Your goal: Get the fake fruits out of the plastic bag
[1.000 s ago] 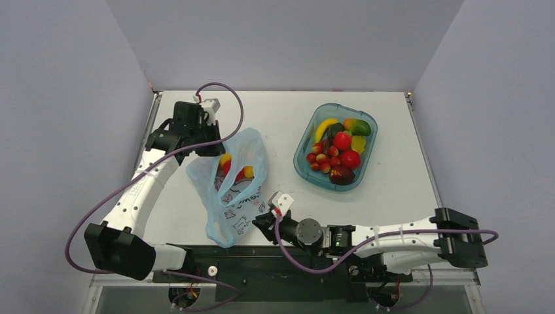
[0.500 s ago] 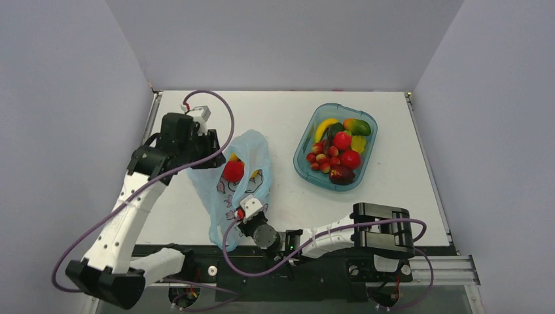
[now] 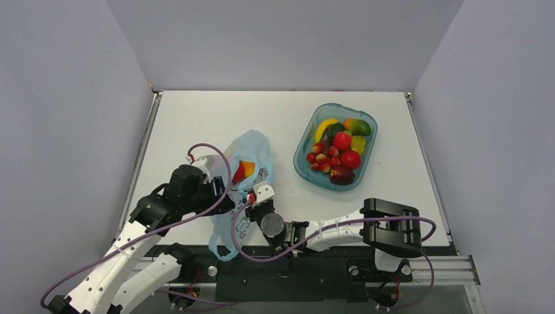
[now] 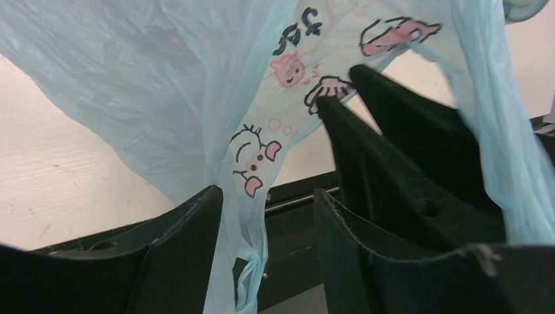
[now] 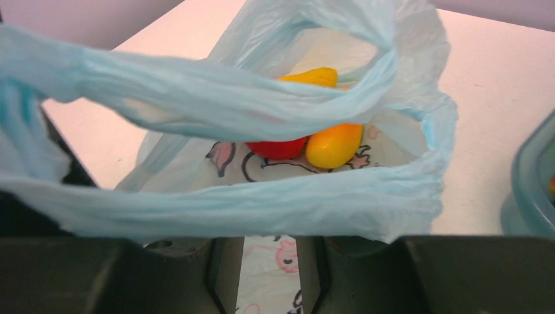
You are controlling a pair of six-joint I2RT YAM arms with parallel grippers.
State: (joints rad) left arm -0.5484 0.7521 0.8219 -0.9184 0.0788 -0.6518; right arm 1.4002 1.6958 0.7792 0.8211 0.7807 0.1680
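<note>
Plastic bag [image 3: 258, 147] lies on the desk [image 3: 196, 118] left of centre in the top view. Both arms crowd its lower end, likely so each takes one side of the mouth and spreads it for the fruit to come out. All three fake fruits sit inside, deep at the closed end: red apple [image 5: 278, 148], orange-yellow fruit [image 5: 334, 144] just beside it, yellow elongated fruit [image 5: 313, 76] partly behind a handle loop. None out yet, so the task is barely begun by my read. Left arm [image 3: 186, 190] is folded low, wrist pointing toward frame centre at the bag edge. Left jaws are apart, with a strand of printed film hanging in the gap, not squeezed. Right arm [image 3: 327, 229] is stretched flat along the lower edge of the desk, wrist aimed up-frame into the mouth. Right jaws are nearly together with film in the slit, cannot tell if pinched. Teal tub [image 3: 300, 171] of other fruit stands well apart, upper right of frame
</note>
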